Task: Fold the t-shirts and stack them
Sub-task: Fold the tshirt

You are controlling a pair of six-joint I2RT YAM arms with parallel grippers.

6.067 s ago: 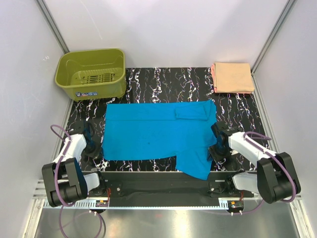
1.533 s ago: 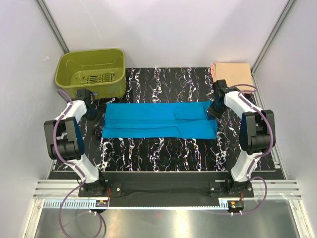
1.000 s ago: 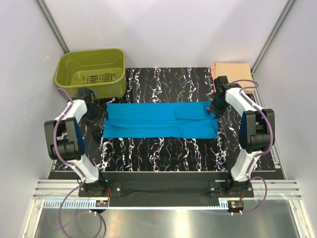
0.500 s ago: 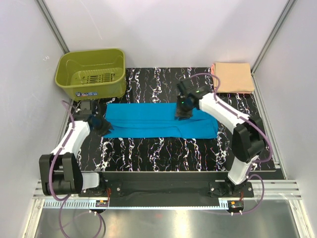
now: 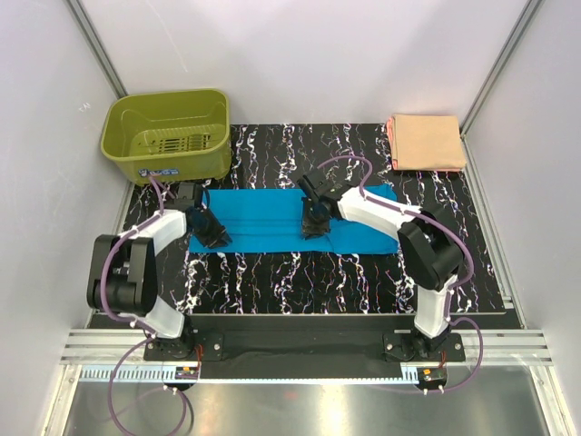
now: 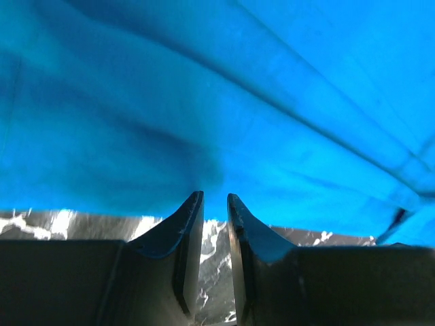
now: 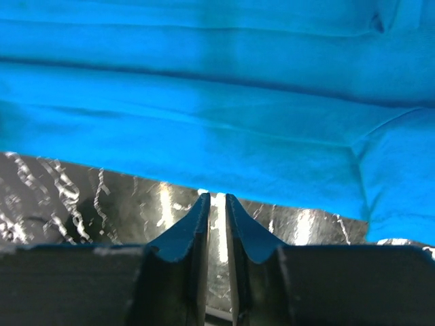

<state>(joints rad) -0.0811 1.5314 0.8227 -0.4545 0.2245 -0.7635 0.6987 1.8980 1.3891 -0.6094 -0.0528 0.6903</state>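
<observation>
Far left corner of the bench: olive basket, only its slotted floor showing inside. Far right corner: folded peach t-shirt, flat, well apart from everything else. Across mid-bench, the turquoise t-shirt, folded into a long band, its left end under the left pincer, a stretch right of centre covered by the right arm. Down on the band's near edge around the middle, the right pincer.

From above, both pincers too dark and small for reading the fingers. Up close from the wrists: each pincer narrow, just a slit with marbled bench showing through, tips right at the blue hem. Creases and a seam in the cloth plain there, fainter from above. Basket and peach t-shirt only in the overhead view.
</observation>
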